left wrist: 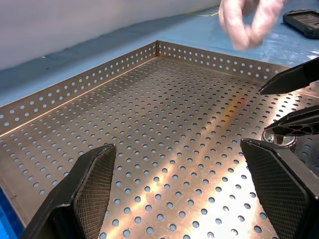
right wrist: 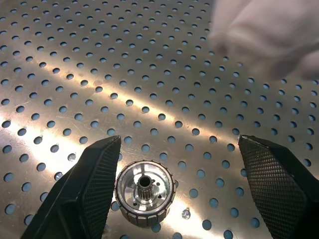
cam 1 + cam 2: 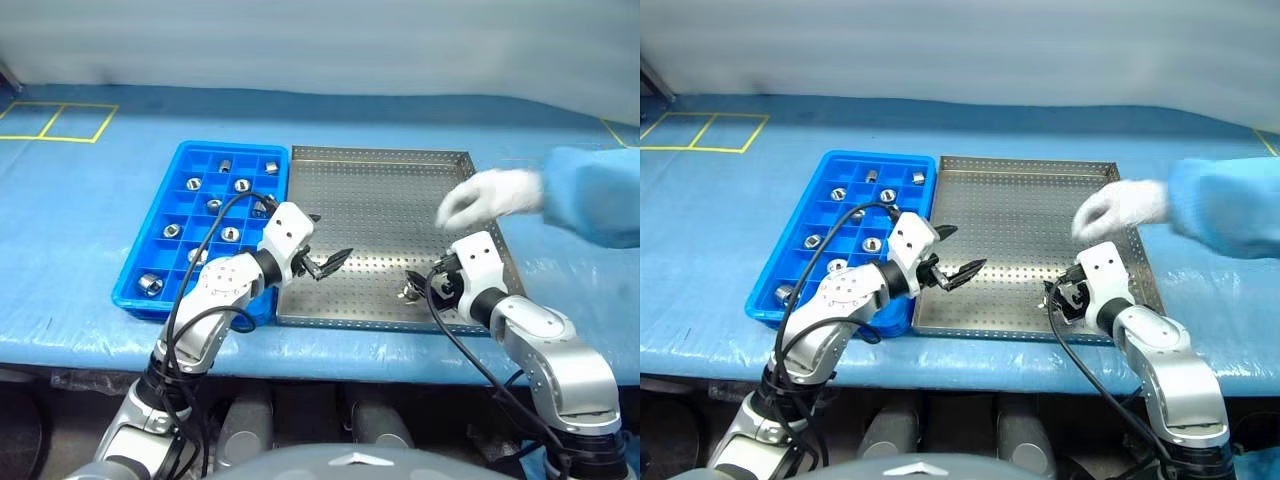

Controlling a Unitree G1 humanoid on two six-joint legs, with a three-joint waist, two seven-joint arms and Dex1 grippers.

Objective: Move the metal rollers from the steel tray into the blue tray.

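here, a steel tray (image 3: 380, 200) with a perforated floor and low rims lies on a counter (image 3: 80, 220) covered in blue sheeting. the steel tray is the landmark for everything else. touching its left rim lies a blue tray (image 3: 160, 290), a plastic grid of small square compartments, and several metal rollers (image 3: 231, 234) sit one to a compartment in it.

one more metal roller (image 2: 145, 193), a short shiny cylinder with a ribbed side and a central hole, stands on end on the steel tray's floor near its front rim, toward the right corner. the right gripper (image 2: 174, 189) hangs over that spot with its black fingers spread wide, the roller standing between them, close beside one finger and not clamped.

the left gripper (image 3: 320, 262) hovers over the steel tray's front left part, just inside the rim shared with the blue tray, its fingers also wide apart and holding nothing.

a person's white-gloved hand (image 3: 490, 197), with a blue sleeve (image 3: 600, 195) behind it, reaches in over the steel tray's right rim, above the right gripper.
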